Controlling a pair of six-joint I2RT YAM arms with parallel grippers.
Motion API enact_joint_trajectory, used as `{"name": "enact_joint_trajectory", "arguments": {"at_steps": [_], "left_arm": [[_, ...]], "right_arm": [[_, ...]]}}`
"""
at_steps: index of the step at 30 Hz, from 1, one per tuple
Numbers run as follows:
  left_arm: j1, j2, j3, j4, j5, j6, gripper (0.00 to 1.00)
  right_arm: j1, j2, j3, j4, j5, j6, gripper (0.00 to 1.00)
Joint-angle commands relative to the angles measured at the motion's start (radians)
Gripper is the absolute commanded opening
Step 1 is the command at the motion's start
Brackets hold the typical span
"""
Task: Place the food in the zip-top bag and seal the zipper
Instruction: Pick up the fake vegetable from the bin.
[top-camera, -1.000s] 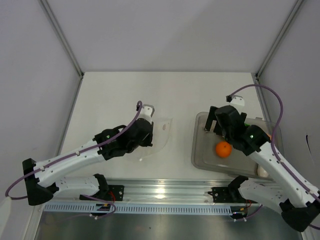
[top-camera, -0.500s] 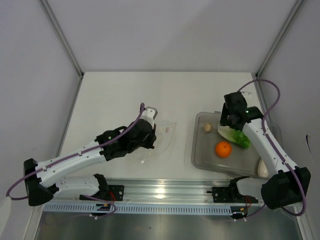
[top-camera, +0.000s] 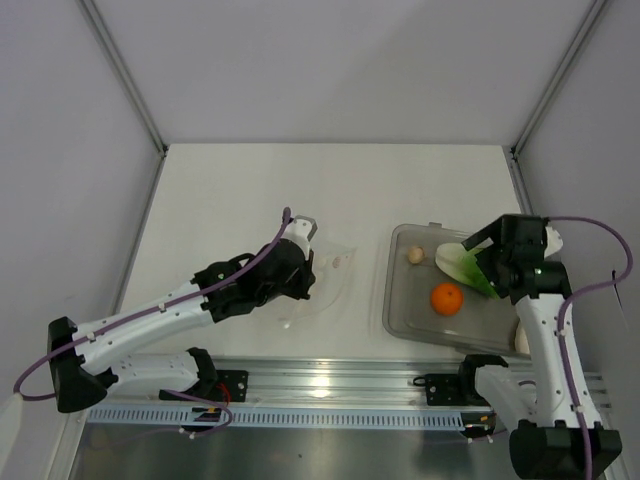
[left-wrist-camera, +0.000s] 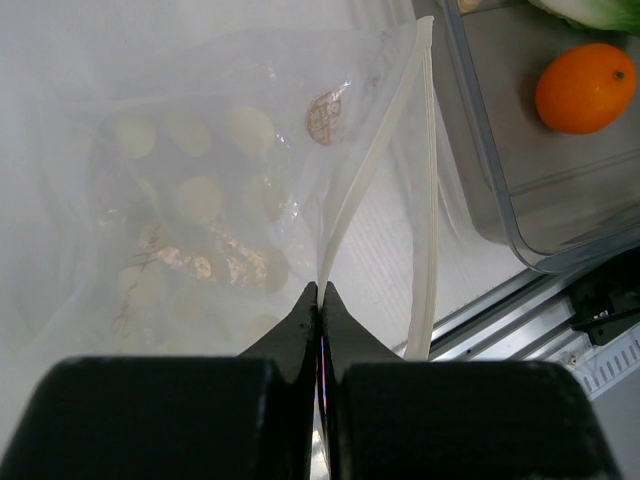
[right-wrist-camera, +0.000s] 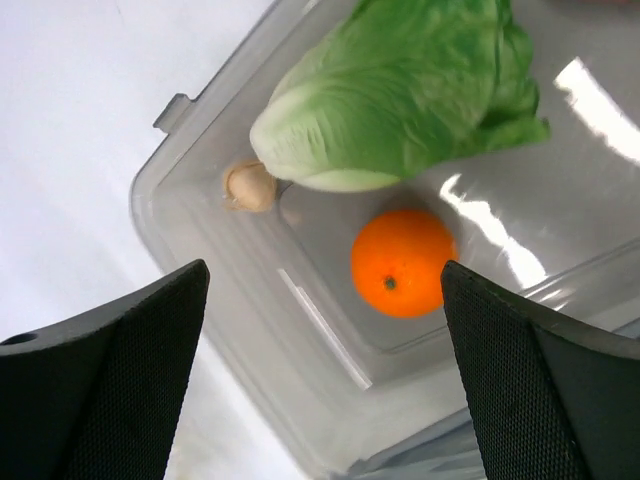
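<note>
I see my left gripper (left-wrist-camera: 320, 292) pinching the clear crinkly zip-top bag (left-wrist-camera: 190, 190) at its mouth edge on the white tabletop (top-camera: 330, 190) between pale grey walls (top-camera: 330, 70); right gripper (right-wrist-camera: 322, 275) spread wide, empty, above the rigid clear tray (right-wrist-camera: 190, 230) holding green lettuce (right-wrist-camera: 400, 90) and round orange (right-wrist-camera: 403, 260)

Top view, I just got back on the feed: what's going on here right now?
The left hand is shut, pinching the mouth edge of the zip-top bag, whose mouth gapes open on the table. Nothing seems to lie inside. The right hand hangs open above the clear tray, holding nothing. The lettuce, the orange and a small pale piece lie in the tray, not yet bagged.
</note>
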Motion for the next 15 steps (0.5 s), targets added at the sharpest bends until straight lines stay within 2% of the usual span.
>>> {"name": "enact_joint_trajectory", "arguments": {"at_steps": [1, 3, 4, 6, 10, 15], "left_arm": [[0.010, -0.015, 0.007, 0.030, 0.016, 0.009, 0.00], [0.010, -0.022, 0.007, 0.028, 0.017, 0.012, 0.01], [0.010, -0.027, 0.007, 0.028, 0.019, 0.012, 0.01], [0.012, -0.033, 0.008, 0.027, 0.020, 0.015, 0.01], [0.012, -0.035, 0.010, 0.023, 0.027, 0.016, 0.01], [0.012, -0.039, 0.009, 0.028, 0.033, 0.015, 0.01]], "right_arm": [[-0.129, -0.060, -0.076, 0.008, -0.151, 0.141, 0.99], [-0.233, -0.065, -0.113, 0.011, -0.206, 0.155, 0.99], [-0.266, -0.062, -0.132, 0.016, -0.298, 0.158, 0.99], [-0.342, -0.042, -0.178, 0.041, -0.373, 0.147, 0.99], [-0.409, -0.034, -0.215, 0.077, -0.398, 0.130, 0.99], [-0.426, -0.002, -0.212, 0.116, -0.380, 0.117, 0.99]]}}
